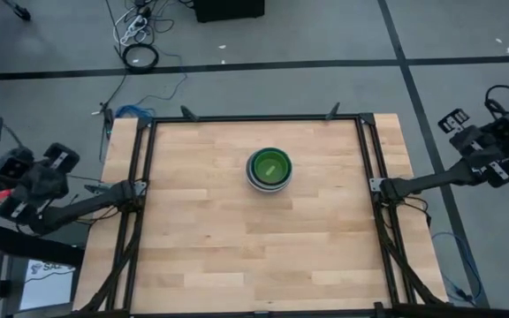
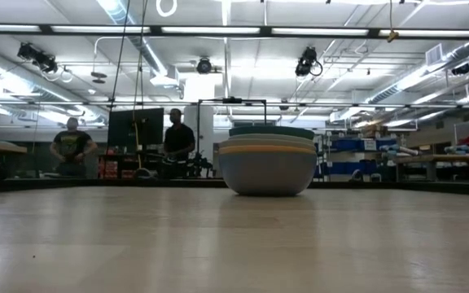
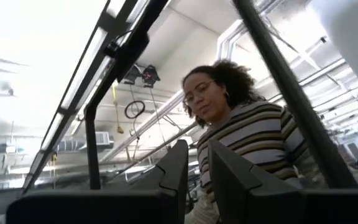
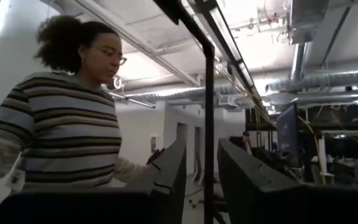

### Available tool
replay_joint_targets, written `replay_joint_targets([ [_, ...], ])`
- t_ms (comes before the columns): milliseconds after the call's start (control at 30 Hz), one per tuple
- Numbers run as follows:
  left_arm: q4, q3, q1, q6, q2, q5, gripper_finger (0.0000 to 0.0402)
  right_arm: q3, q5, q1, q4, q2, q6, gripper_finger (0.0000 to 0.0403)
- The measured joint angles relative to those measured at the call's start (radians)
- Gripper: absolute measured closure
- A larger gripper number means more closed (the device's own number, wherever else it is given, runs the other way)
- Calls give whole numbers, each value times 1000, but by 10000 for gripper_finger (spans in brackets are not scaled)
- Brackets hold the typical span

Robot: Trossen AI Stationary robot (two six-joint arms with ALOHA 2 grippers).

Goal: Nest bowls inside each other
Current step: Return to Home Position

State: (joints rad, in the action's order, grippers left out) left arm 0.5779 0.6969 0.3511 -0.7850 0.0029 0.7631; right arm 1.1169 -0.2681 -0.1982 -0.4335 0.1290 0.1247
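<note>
A white sheet (image 1: pixel 47 281) lies off the table's near left corner; I cannot read its lettering. The bowls (image 1: pixel 269 168) sit as one nested stack, a little past the table's (image 1: pixel 201 238) middle toward the far edge. Bare wood lies all around the stack, well apart from every edge. From the side I count a pale grey outer bowl, an orange band and a teal rim; from above, lime green is innermost. My left tool (image 3: pixel 197 146) hangs beyond the left edge and my right tool (image 4: pixel 201 144) beyond the right edge. Both stand narrow, holding nothing. One person in a striped sweater (image 4: pixel 61 137) stands near.
</note>
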Motion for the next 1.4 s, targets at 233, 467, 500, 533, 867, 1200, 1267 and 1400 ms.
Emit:
replay_joint_targets([
  [233, 187, -196, -7, -27, 5, -78, 330, -105, 16, -5, 63, -54, -3, 321],
  [467, 483, -424, -7, -82, 17, -80, 330, -165, 14, -5, 68, -84, -3, 321],
  [500, 490, -441, -7, -89, 17, -62, 330, -175, 13, -5, 69, -85, -3, 321],
  [533, 495, -456, -7, -94, 17, -49, 330, -184, 13, -5, 65, -85, -3, 321],
  [867, 653, -647, -7, -109, 17, -13, 330, -380, 22, -5, 189, -84, -14, 321],
  [1200, 706, -690, -13, -116, 16, 62, 330, -561, 13, -5, 356, -84, -14, 321],
  [1267, 705, -690, -13, -116, 16, 85, 330, -588, 21, -5, 361, -84, -14, 321],
  [1400, 626, -690, -13, -108, 16, 169, 330, -650, 40, -5, 353, -84, -33, 321],
])
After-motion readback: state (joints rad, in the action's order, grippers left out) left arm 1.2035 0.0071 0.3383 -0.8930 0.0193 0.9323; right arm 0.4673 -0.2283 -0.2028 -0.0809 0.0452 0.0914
